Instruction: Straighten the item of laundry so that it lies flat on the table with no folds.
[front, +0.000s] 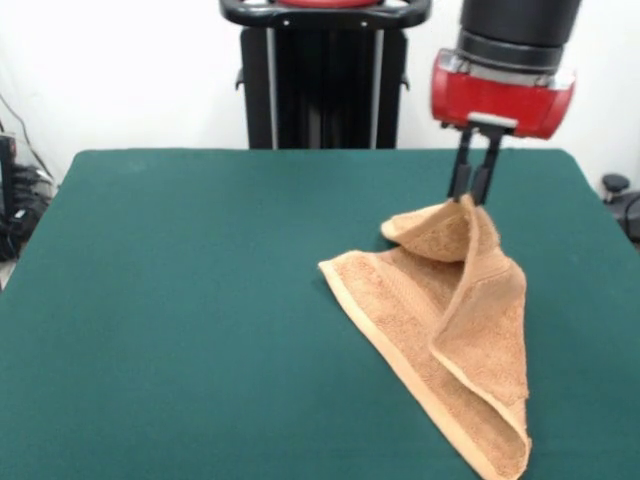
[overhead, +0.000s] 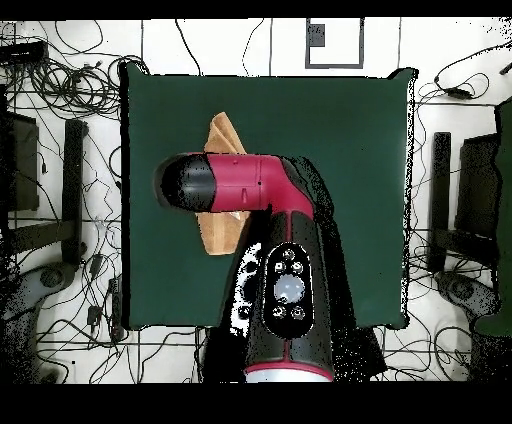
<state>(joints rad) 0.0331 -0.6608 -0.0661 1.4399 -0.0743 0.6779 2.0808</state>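
Observation:
The item of laundry (front: 455, 330) is a light-brown terry towel lying crumpled and folded over itself on the right half of the dark green table (front: 180, 300). Its far corner is lifted into a peak. My gripper (front: 472, 196) hangs straight down from the red wrist and is shut on that peak, holding it well above the table. The rest of the towel trails toward the near edge. In the overhead view the arm (overhead: 240, 185) covers the gripper and most of the towel (overhead: 222, 135); only two ends of the towel show.
The black pedestal (front: 322, 80) stands behind the table's far edge. Cables and stands (overhead: 60, 200) lie on the floor around the table. A small grey square (overhead: 333, 42) sits on the floor beyond the table's top edge in the overhead view.

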